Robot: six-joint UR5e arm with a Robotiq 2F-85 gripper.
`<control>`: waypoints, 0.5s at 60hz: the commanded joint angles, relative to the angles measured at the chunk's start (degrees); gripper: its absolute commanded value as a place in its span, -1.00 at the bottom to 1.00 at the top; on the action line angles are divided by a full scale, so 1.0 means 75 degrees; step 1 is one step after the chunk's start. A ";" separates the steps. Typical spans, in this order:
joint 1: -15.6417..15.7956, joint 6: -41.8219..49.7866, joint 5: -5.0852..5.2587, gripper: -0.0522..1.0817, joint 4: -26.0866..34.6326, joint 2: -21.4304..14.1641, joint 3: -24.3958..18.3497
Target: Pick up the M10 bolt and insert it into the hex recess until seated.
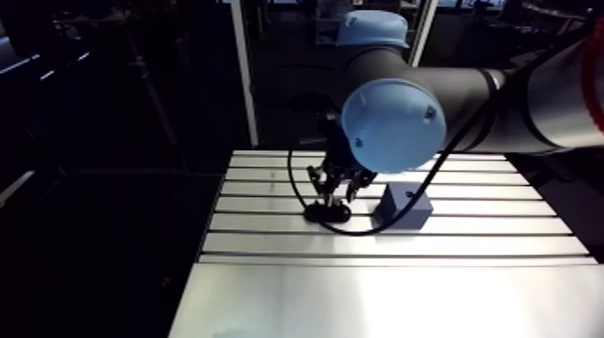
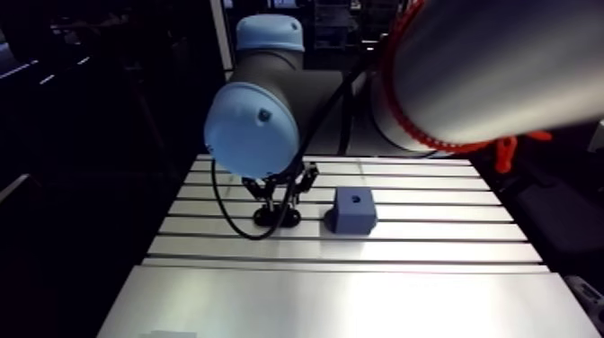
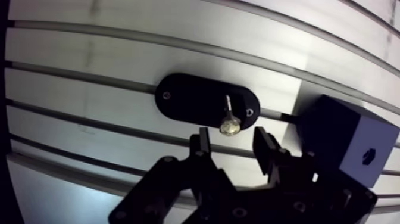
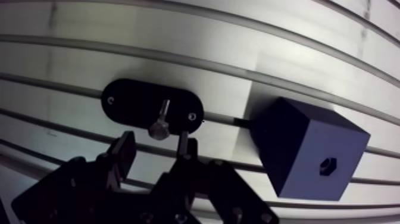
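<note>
On the slotted aluminium table, the small silver M10 bolt stands in a black oval holder, not yet gripped: the two black fingers are spread, one each side of its head. To the right, the dark blue block waits with its hex recess empty, so gripping, lifting and inserting all remain.

My arm lay stretched across, and my wrist hung bent downward from it. My two fingers pointed down, spread apart with a clear gap between their tips, pressed on nothing, inner faces turned toward each other.
</note>
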 commanded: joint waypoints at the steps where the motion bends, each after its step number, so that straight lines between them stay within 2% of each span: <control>1: 0.0000 0.0003 -0.0008 0.03 -0.0081 0.0000 0.0015; 30: 0.0000 0.0003 -0.0008 0.06 -0.0081 0.0059 0.0016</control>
